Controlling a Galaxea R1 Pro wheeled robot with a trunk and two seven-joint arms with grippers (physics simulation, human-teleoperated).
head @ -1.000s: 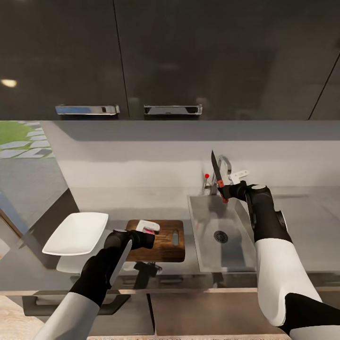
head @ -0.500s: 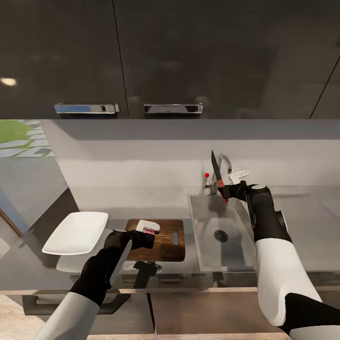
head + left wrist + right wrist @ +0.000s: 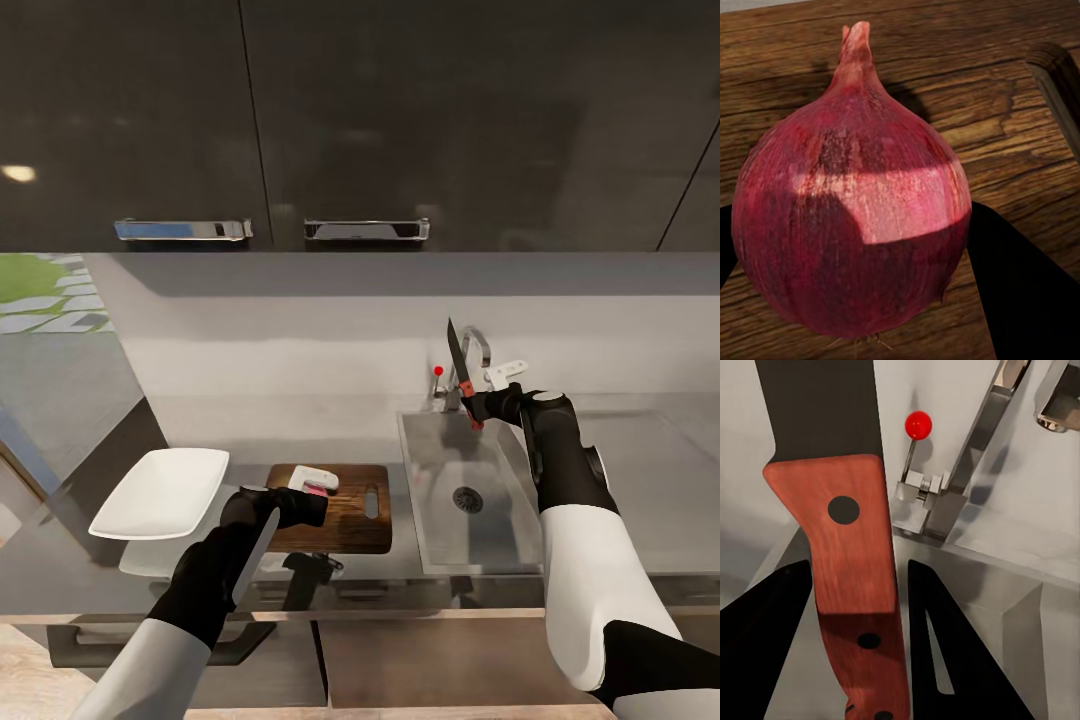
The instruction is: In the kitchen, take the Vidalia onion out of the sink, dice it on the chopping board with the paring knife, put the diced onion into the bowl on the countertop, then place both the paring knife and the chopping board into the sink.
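The Vidalia onion [image 3: 855,210], red-skinned with its stem tip pointing away, is clamped between my left gripper's dark fingers [image 3: 1020,289]. My left gripper [image 3: 312,487] is shut on it over the near-left part of the dark wooden chopping board [image 3: 345,520]; I cannot tell whether the onion rests on the wood. My right gripper [image 3: 482,405] is shut on the paring knife's reddish handle [image 3: 855,562], with the dark blade [image 3: 457,355] pointing up above the sink's [image 3: 440,450] back edge. The white bowl [image 3: 165,492] sits on the countertop [image 3: 660,500] left of the board.
The chrome faucet [image 3: 478,350] with its red dot [image 3: 918,425] stands right behind the knife. The sink's drain [image 3: 467,500] lies to the left of my right forearm. Dark upper cabinets [image 3: 360,120] hang overhead. A window opening is at the far left.
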